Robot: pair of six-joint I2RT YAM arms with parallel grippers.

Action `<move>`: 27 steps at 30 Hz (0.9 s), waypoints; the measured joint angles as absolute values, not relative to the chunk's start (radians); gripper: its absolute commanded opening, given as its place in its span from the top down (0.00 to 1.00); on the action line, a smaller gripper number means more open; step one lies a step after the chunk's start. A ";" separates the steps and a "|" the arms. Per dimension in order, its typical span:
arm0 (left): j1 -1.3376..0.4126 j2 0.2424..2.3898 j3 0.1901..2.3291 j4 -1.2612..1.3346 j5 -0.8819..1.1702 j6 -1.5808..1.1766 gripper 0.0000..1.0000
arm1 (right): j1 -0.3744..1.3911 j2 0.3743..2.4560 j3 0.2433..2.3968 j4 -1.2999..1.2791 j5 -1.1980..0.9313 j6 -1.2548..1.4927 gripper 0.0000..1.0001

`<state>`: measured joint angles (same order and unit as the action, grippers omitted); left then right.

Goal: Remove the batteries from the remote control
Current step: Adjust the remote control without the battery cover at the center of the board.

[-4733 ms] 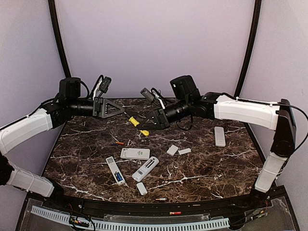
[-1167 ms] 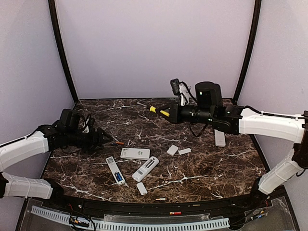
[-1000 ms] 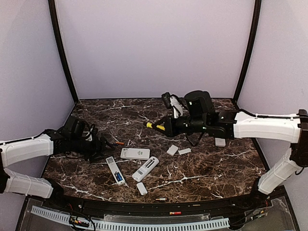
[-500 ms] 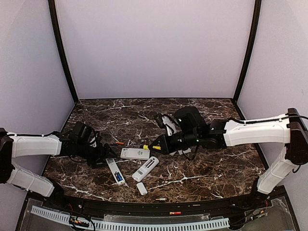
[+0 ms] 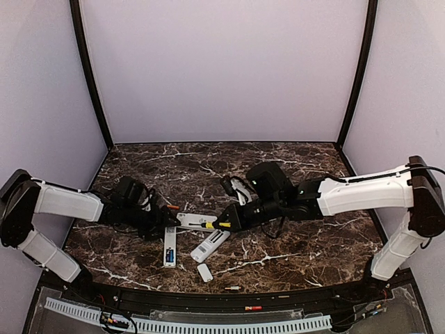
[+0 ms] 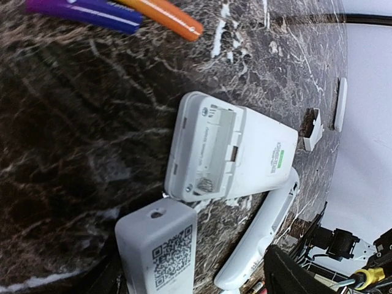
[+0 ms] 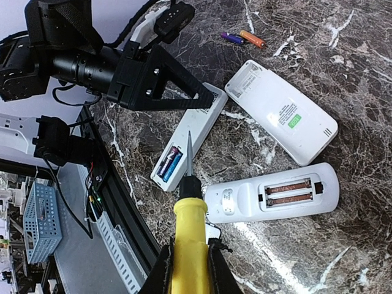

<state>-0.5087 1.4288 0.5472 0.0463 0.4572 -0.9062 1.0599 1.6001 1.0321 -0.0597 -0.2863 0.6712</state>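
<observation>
A slim white remote control [image 5: 169,248] lies near the front, its back open. Two batteries [image 7: 169,163], one purple and one blue, sit in its bay. My left gripper [image 5: 165,224] is open, and the remote's far end [image 6: 159,251] lies between its fingers. My right gripper [image 7: 190,269] is shut on the yellow-handled screwdriver [image 7: 190,226]. The blade tip hovers well above the table, to the right of that remote [image 7: 184,144]. An orange battery [image 7: 252,38] and a purple battery [image 7: 231,38] lie loose on the table behind it.
A wide white remote [image 5: 195,221] with an empty bay lies between the two grippers. A second slim remote [image 7: 275,195], also emptied, lies in front of the screwdriver. A small white cover [image 5: 204,272] and another battery [image 5: 233,287] lie near the front edge.
My right arm came down and to the left with the screwdriver, up to the remotes. My left gripper slid right onto the battery remote, which swung from slanted to straight front-to-back.
</observation>
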 measured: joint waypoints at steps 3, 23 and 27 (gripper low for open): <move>-0.516 1.473 0.573 0.084 0.475 -0.890 0.24 | 1.065 1.596 1.031 -0.074 -0.269 0.681 1.00; -0.619 1.353 0.622 -0.119 0.312 -0.682 0.21 | 1.068 1.542 1.023 -0.137 -0.137 0.718 1.00; -0.701 1.404 0.676 -0.185 0.239 -0.649 0.21 | 1.068 1.533 1.018 -0.136 -0.132 0.735 1.00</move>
